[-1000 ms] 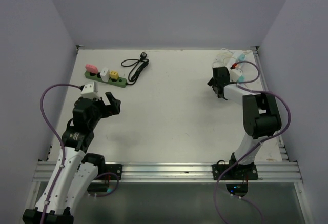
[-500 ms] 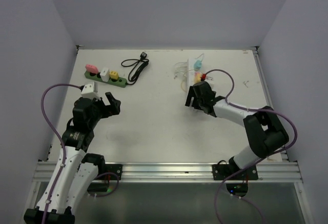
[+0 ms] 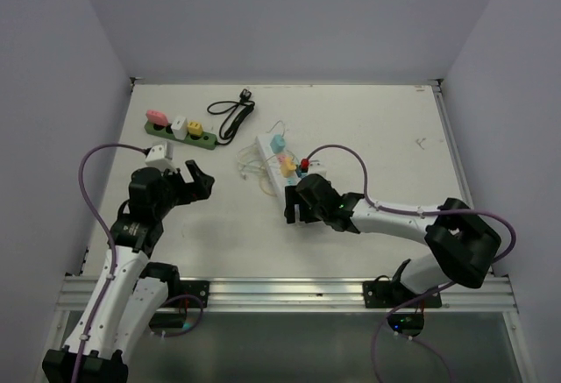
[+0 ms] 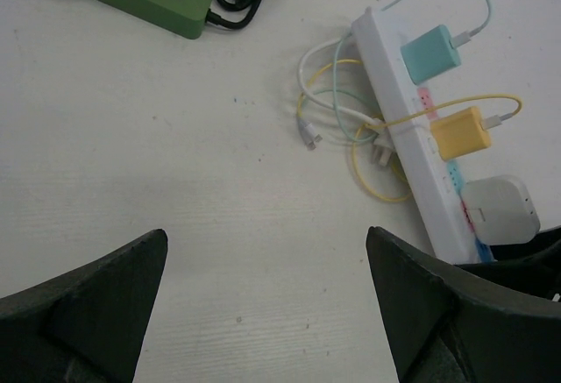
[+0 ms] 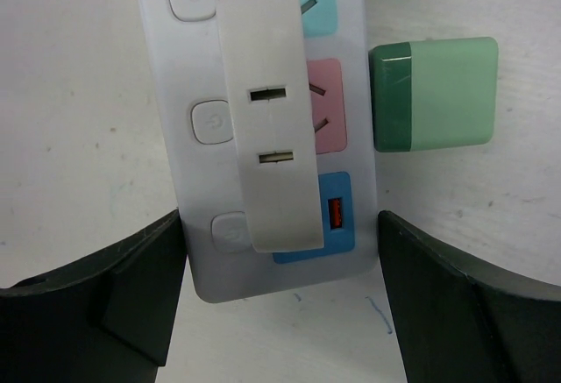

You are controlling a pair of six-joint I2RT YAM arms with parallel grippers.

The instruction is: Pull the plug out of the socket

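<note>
White plastic power strip (image 3: 282,170) dragged from far-right corner to bench centre — right gripper (image 3: 298,209) closed on its near end; left gripper (image 3: 191,179) open, idle; plugs still seated.

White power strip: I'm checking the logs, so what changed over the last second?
The right gripper dragged the white power strip, chargers attached, from the far right corner toward the table centre. The left gripper and green power strip stayed put.

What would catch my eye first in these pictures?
Probably the white power strip at mid-table, crowded with teal and yellow chargers and tangled thin cables, with the right gripper gripping its near end. A green power strip with coloured plugs lies far left.
</note>
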